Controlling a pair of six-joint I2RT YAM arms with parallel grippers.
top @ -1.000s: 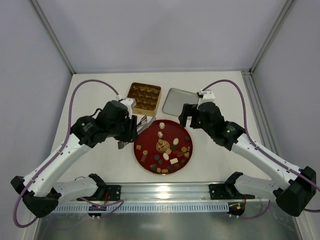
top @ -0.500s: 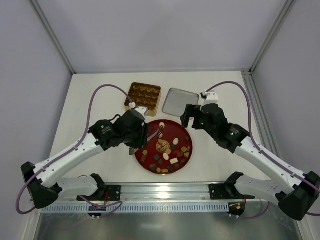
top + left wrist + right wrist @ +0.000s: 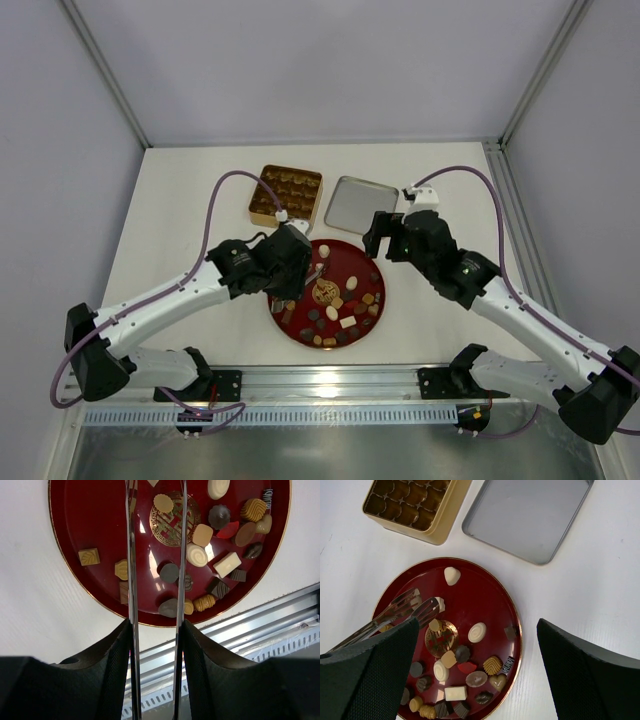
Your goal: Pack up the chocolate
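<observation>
Left jaws clamp steel tongs (image 3: 400,611), whose tips lie just left of a cream chocolate (image 3: 439,603) in the dark-red plate's (image 3: 485,595) upper left; right jaws gape empty.

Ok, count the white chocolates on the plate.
5 white chocolates: one near the far rim, one at the tongs' tips, two ovals by the medallion, one bar nearest; more may hide.

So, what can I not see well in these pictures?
Left wrist view: the top edge cuts off the tongs before their tips; whether they grip anything is unclear.
Top view: the left arm covers the plate at upper left.
Right wrist view: the top edge cuts the gold tin.
</observation>
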